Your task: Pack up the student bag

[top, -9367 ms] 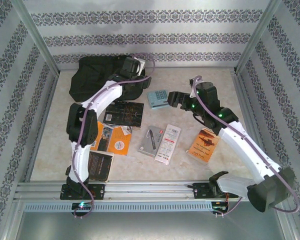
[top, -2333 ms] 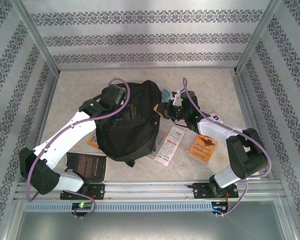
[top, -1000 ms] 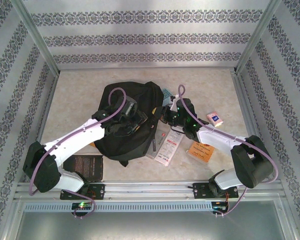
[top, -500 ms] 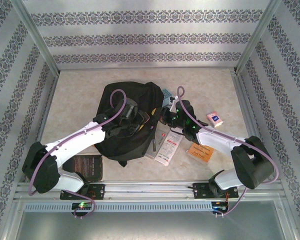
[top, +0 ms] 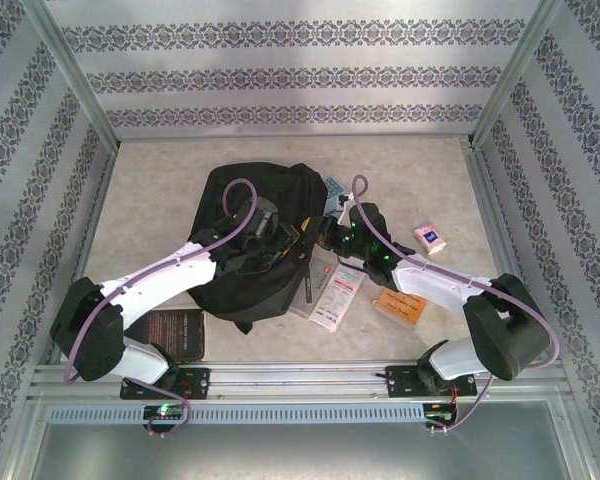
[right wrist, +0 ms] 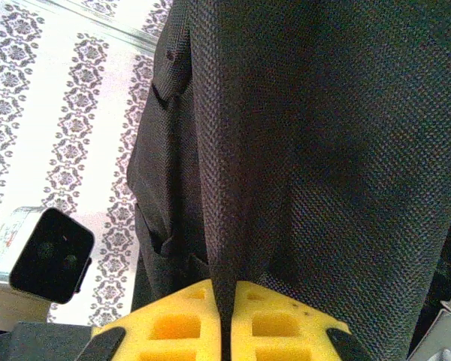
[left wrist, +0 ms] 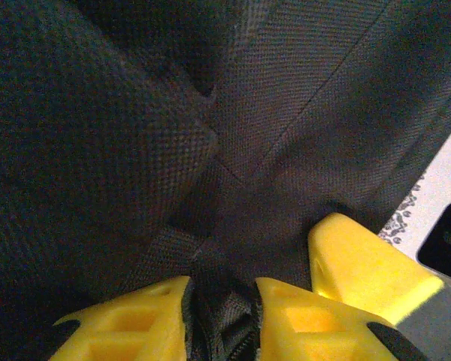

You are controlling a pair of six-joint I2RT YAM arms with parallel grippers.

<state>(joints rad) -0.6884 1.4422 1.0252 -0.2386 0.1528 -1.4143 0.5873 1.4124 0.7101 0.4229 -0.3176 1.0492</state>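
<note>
One dark booklet (top: 175,332) lay by the front rail (top: 300,377); beyond it the student bag (top: 230,195) sat mid-table, left gripper (left wrist: 222,289) closing on a fold of its fabric, right gripper (right wrist: 224,289) clamped tight on its right edge, white packet (top: 430,238) to the right

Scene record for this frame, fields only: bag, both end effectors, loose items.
bag: student bag, black, lying at the centre of the table
left end effector: over the bag, closing on a fold of its fabric
right end effector: shut on a thin edge at the bag's right side
loose items: orange book, white leaflet, small pack, dark book
bag contents: cannot tell
</note>
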